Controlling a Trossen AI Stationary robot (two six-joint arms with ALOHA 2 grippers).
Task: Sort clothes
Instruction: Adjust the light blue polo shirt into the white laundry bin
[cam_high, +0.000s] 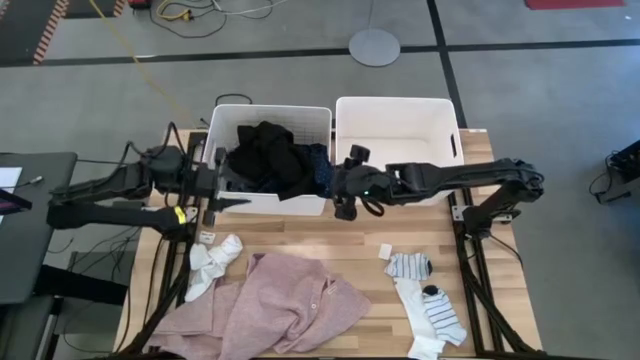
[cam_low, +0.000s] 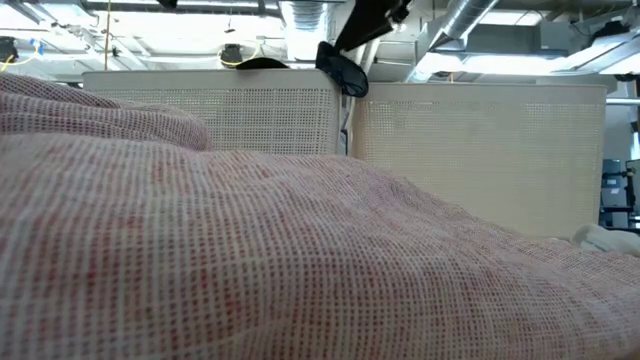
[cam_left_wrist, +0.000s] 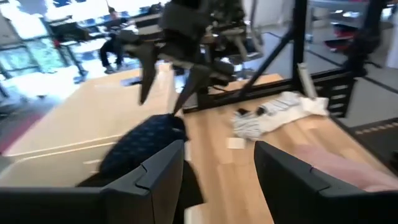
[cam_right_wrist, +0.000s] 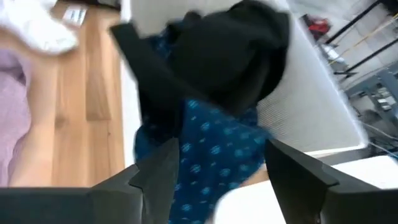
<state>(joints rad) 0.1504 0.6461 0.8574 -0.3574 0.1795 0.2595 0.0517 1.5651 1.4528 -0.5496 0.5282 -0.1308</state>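
Navy dotted top (cam_high: 318, 170) drapes over the bin (cam_high: 268, 200) rim; released right hand (cam_high: 345, 182) and left hand (cam_high: 222, 183) could drag it out.

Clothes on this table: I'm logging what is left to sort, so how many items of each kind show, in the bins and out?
Dark garments in the left bin: 2, a black garment and a navy dotted top
Pink shirt: 1
White cloth beside it: 1
Socks: 3, two striped socks and a long white sock
Total: 7
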